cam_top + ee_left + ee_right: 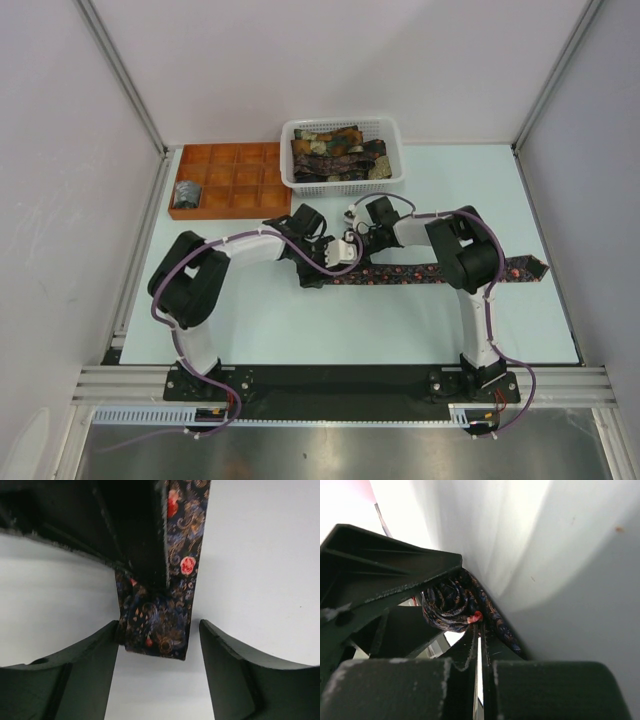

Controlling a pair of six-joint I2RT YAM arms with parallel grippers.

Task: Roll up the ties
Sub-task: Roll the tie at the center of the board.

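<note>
Reaching in toward the counter's (pixel 300 330) middle, both arms meet over the dark tie (pixel 420 272) lying flat there, left fingers (pixel 75 675) spread astride its rolled end, right fingers (pixel 465 652) pressed together pinching that roll.

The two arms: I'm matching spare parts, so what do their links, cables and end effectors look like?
Both arms have white links with bulky black joint housings, and a purple cable loops along each, left arm and right arm. Each stands on a black base plate. The left end effector has broad, matte black fingers with curved inner edges.
</note>
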